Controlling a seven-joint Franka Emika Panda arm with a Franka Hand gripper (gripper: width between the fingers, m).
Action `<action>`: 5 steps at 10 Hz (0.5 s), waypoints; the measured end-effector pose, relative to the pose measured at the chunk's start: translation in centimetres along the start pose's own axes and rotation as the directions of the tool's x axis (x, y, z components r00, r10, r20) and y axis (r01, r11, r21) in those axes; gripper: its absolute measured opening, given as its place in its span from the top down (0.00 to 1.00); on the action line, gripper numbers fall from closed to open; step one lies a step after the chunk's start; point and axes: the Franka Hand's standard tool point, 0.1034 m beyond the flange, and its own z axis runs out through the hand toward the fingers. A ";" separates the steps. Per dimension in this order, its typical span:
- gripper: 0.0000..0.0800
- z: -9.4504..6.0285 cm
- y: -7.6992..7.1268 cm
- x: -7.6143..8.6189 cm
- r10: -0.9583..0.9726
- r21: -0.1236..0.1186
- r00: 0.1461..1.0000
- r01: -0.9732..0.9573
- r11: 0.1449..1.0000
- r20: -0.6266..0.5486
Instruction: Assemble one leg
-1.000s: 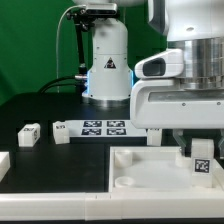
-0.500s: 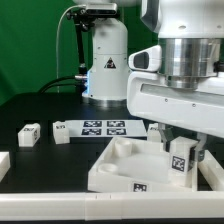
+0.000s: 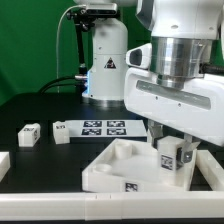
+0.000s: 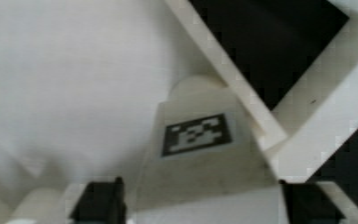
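My gripper point(image 3: 172, 150) is opening around a leg point(image 3: 172, 160), a small white block with black-and-white tags, which stands upright inside the big white square tray point(image 3: 105, 168), near its corner on the exterior view's right. In the wrist view the leg point(image 4: 197, 133) sits between my dark fingertips point(image 4: 101, 200), with the tray's wall point(image 4: 247, 70) running slantwise beside it. Whether the leg's lower end touches the tray is hidden. Two more legs point(image 3: 28, 134) point(image 3: 60, 130) lie on the black table at the exterior view's left.
The marker board point(image 3: 105, 127) lies behind the tray, in front of the arm's white base point(image 3: 105, 65). Another white part point(image 3: 3, 163) shows at the left edge. A tag is on the tray's front wall point(image 3: 131, 186).
My gripper has moved left with the leg in it. The tray has shifted left and turned, so a corner now points toward the exterior view's left.
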 end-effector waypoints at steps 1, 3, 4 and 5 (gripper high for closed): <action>0.26 0.0 0.0 0.0 0.000 0.000 1.000 0.000 1.000 0.000; 0.20 0.0 0.0 0.0 0.000 0.000 1.000 0.000 1.000 0.000; 0.19 0.0 0.0 0.0 0.000 0.000 1.000 0.000 1.000 0.000; 0.19 0.0 0.0 0.0 0.000 0.000 1.000 0.000 1.000 0.000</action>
